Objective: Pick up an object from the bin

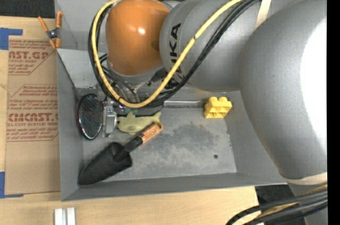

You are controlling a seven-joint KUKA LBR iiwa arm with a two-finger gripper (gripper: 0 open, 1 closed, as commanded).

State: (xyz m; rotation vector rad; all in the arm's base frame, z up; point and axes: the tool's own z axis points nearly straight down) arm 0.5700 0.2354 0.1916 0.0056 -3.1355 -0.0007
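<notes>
A KUKA arm [244, 43] reaches into a grey metal bin [196, 147], its orange wrist cover [133, 35] and a loop of yellow and black cables [99, 53] hanging above the upper end of a toy trowel [106, 163]. The trowel, black-bladed with an orange handle, lies slantwise on the bin floor, blade low and handle pointing up to the right. The gripper [113, 115] is down near the floor just above the trowel's blade, under the orange cover; whether it is open or closed, or has hold of anything, cannot be told. A pale yellow-green piece [132, 123], soft-looking and irregular, lies just beside the gripper, touching or all but touching the top of the trowel's handle. On the gripper's other side, up and to the left of the trowel's blade, a dark oval disc with a shiny rim [90, 115] rests near the bin's wall. A yellow studded building brick [218, 107] sits well apart, up and to the right of the trowel's handle.
</notes>
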